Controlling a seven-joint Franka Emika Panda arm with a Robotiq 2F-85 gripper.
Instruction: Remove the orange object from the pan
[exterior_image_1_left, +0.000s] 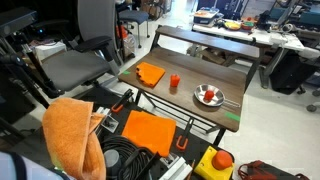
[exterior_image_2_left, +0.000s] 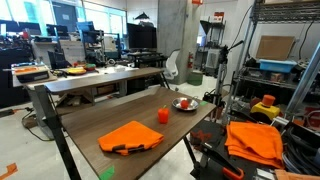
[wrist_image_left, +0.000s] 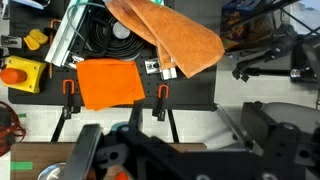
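A: Where's the orange object?
B: In the pan, on tabletop, nr cup.
A: Hand?
B: Dark blur in wrist view, open.

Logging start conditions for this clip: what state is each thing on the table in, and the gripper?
pan: upright, not empty
orange object: inside the pan, not yet removed
orange cup: standing upright
orange cloth: folded, lying flat
gripper: open, holding nothing
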